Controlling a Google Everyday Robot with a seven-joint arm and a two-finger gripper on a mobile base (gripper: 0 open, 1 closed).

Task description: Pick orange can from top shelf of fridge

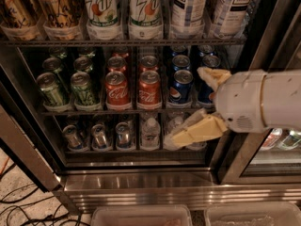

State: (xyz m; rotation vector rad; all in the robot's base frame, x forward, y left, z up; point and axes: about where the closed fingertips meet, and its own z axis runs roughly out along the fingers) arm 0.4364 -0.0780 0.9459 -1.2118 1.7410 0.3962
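Orange can (59,8) upright on top shelf (122,42), far left end, front row, so easy frontal reach. End effector (188,106) below top shelf, toward its right end, fingers spread wide, empty: ready for grab, but needs climb up and leftward first.

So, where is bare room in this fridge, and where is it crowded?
Bare: the steel sill under the lowest rack, and a strip left of the green cans. Crowded: the top shelf, orange can included. The gripper, open, hangs by the Pepsi cans.
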